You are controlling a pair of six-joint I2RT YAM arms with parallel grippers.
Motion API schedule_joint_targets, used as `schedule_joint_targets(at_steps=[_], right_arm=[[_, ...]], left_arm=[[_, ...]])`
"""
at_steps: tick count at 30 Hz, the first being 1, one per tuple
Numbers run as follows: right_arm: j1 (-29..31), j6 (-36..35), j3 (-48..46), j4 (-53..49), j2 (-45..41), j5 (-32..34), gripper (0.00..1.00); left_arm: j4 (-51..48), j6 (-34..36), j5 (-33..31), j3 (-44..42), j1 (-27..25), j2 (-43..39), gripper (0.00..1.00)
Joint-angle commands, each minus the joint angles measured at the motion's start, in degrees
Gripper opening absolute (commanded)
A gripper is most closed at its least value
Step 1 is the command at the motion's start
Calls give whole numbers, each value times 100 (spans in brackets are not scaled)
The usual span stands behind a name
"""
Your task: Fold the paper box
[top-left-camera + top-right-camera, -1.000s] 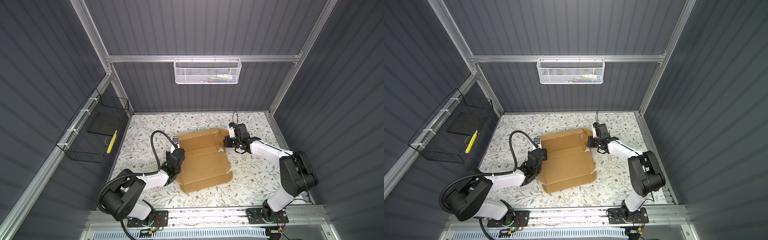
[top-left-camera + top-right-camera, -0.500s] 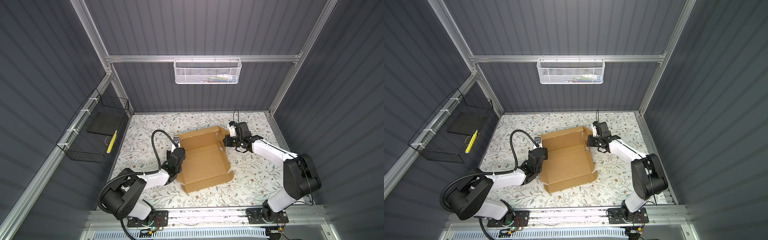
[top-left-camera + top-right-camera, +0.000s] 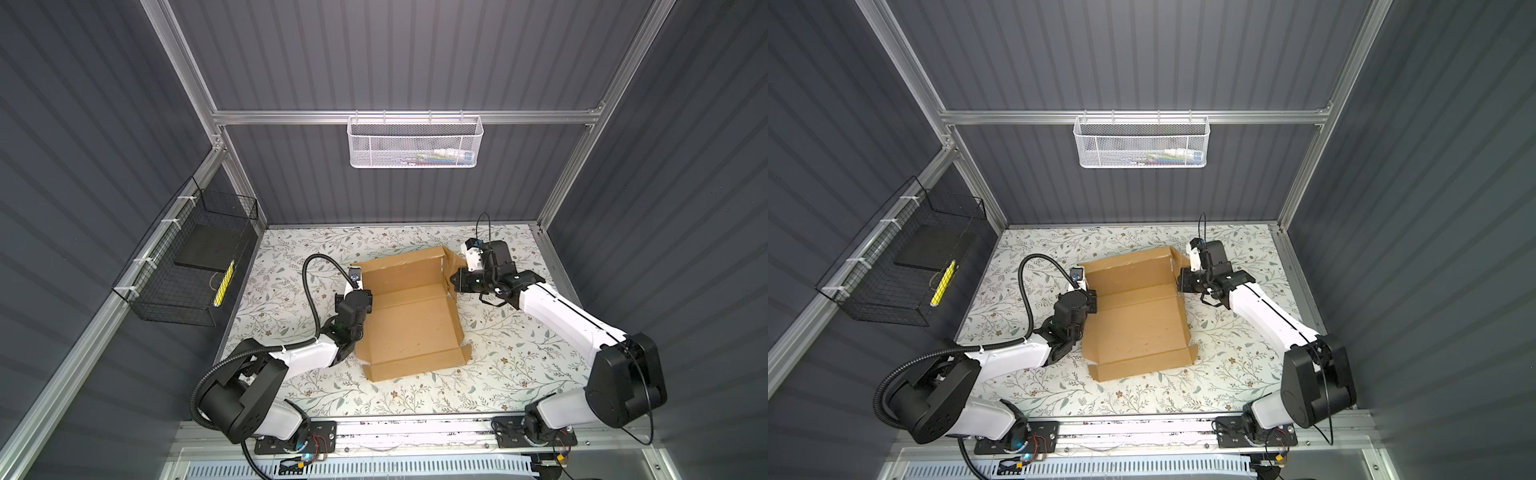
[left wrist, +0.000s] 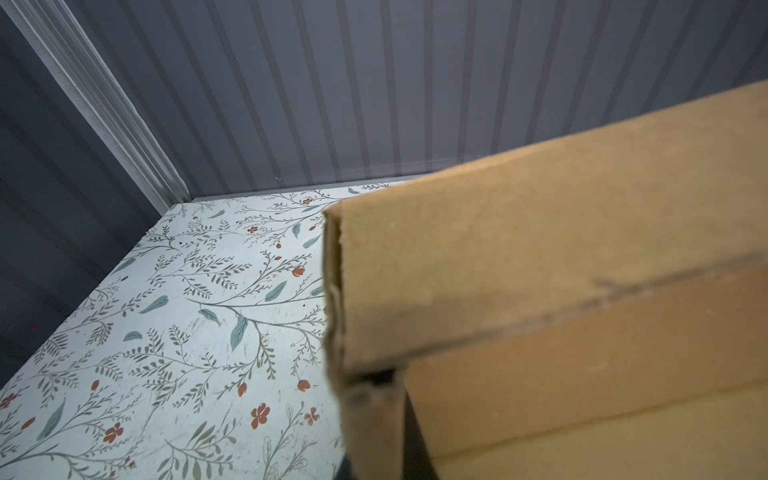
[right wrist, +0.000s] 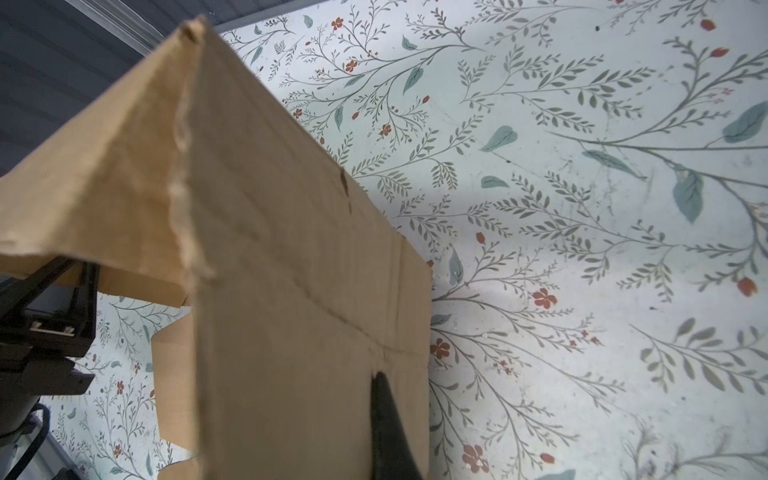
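The paper box [image 3: 409,320] [image 3: 1133,320] is a brown cardboard sheet lying partly folded in the middle of the floral table. Its back panel is tilted up and its front flap lies flat. My left gripper [image 3: 362,297] [image 3: 1093,301] is shut on the box's left edge; the left wrist view shows cardboard [image 4: 540,257] close up beside one dark finger [image 4: 415,440]. My right gripper [image 3: 455,284] [image 3: 1181,282] is shut on the box's right side flap [image 5: 291,270] near the back corner. One dark finger [image 5: 386,428] lies on that flap; the other is hidden behind it.
A white wire basket [image 3: 415,141] hangs on the back wall. A black wire basket [image 3: 187,266] holding a dark pad and a yellow item hangs on the left wall. The floral table top [image 3: 519,361] shows around the box, with a metal rail [image 3: 415,428] along its front.
The box's back panel has risen a little and its right side has lifted slightly. Both grippers have stayed shut on the box's edges, with the right one shifting slightly.
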Motion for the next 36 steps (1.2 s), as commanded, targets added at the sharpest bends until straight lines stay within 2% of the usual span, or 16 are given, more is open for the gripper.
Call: schedule_joint_targets(at_steps=[1, 9, 23, 30, 36], right_arm=[[7, 36, 62, -32, -289, -99, 3], [8, 51, 54, -276, -655, -159, 3], [11, 108, 33, -256, -645, -268, 3], [92, 258, -533, 523, -432, -153, 4], [227, 418, -960, 1239, 171, -151, 4]], left_arm=[[-120, 434, 155, 185, 54, -122, 0], [182, 859, 416, 200, 85, -202, 0], [202, 796, 337, 150, 100, -231, 0], [227, 577, 235, -38, 101, -213, 0], [342, 411, 113, -220, 102, -40, 0]])
